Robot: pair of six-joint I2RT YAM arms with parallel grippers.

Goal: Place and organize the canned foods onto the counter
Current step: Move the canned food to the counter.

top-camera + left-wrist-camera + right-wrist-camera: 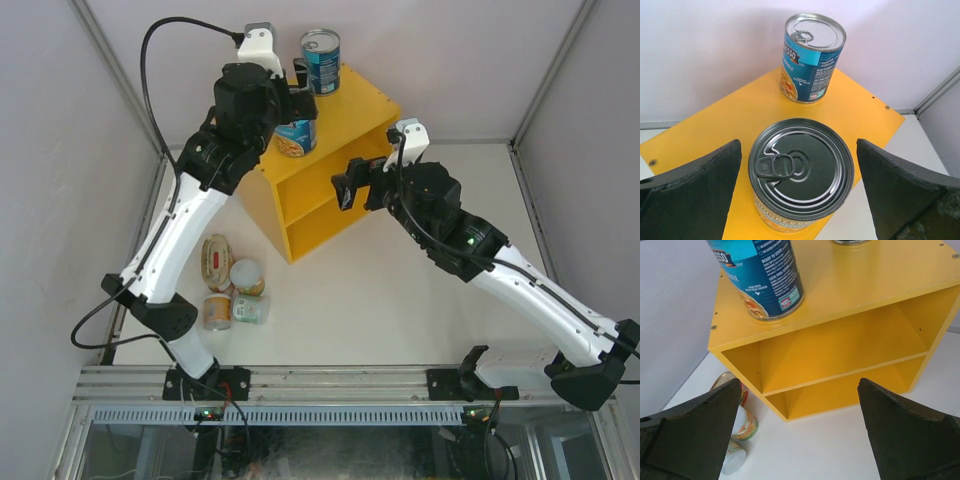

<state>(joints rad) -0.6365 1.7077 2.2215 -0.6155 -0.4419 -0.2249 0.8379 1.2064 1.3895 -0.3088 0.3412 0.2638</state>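
we count two tall blue cans on the flat top of the yellow counter (355, 102). the far can (320, 60) stands upright by the back edge, and the near can (296, 138) stands upright at the left front corner. the left gripper (799, 150) hangs over that near can, fingers spread wide on either side with gaps showing, so it pinches nothing. the right gripper (799, 385) is spread too and empty, facing the counter's open shelves. on the table (400, 300), near and left of the counter, lie an oval tin (215, 258) and three small round cans (247, 273). we judge the job under half done, since those are not yet placed.
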